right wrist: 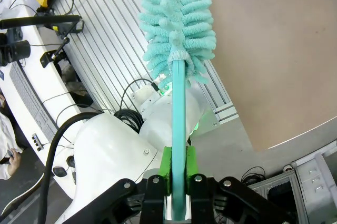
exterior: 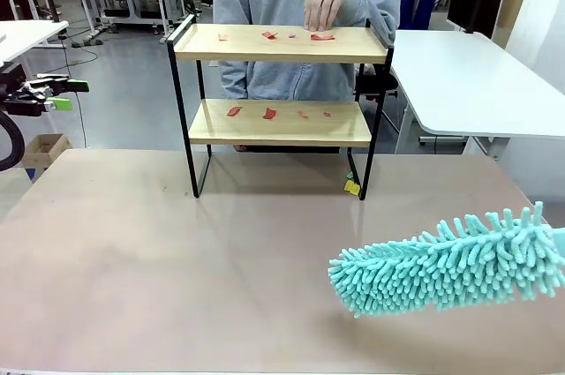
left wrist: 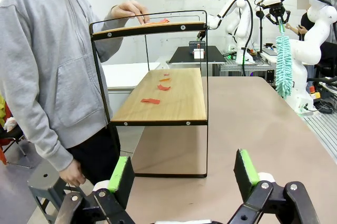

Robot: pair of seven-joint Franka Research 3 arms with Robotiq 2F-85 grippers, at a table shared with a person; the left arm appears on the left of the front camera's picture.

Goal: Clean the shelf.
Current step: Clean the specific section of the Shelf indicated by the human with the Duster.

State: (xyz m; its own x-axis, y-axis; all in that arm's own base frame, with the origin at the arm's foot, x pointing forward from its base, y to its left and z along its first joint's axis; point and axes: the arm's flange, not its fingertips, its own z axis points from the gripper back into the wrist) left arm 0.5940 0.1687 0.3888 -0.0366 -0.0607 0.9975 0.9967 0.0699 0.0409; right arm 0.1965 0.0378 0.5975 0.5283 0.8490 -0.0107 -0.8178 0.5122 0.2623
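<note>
Right jaws clamp the teal duster (exterior: 450, 265) at 4 o'clock; left jaws stand open. Best to sweep the shelf (exterior: 274, 56), at 12 o'clock, top board first.

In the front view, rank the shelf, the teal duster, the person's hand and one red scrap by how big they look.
1. shelf
2. teal duster, close behind, though it sits nearer the camera, so its true size is unsure
3. person's hand
4. red scrap
</note>
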